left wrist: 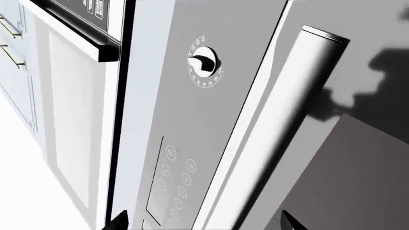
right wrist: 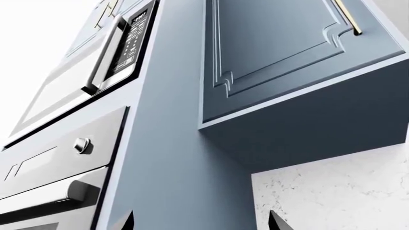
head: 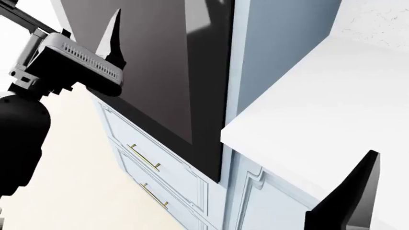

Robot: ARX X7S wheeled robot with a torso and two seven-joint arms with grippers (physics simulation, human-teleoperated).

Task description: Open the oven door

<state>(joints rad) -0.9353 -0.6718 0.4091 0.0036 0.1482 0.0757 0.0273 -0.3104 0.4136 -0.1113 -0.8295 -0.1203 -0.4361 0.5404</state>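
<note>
The oven door (head: 166, 62) is a dark glossy panel set flush in pale blue cabinetry. In the left wrist view its dark glass (left wrist: 361, 182) lies beside a long silver bar handle (left wrist: 281, 134) and a grey control panel with a round knob (left wrist: 204, 61). My left gripper (left wrist: 203, 224) is open, its two black fingertips spread either side of the handle's line and touching nothing. In the head view it hovers in front of the door's upper left (head: 105, 48). My right gripper (right wrist: 203, 223) is open and empty, facing the blue cabinet side. One of its fingers (head: 355, 191) shows at lower right.
A white counter (head: 319, 96) juts out to the right of the oven. Two drawers with brass pulls (head: 147, 160) sit below the door. A bar-handled silver-white appliance (right wrist: 121, 43) is mounted above the oven, and a blue wall cabinet (right wrist: 275, 48) hangs over the counter.
</note>
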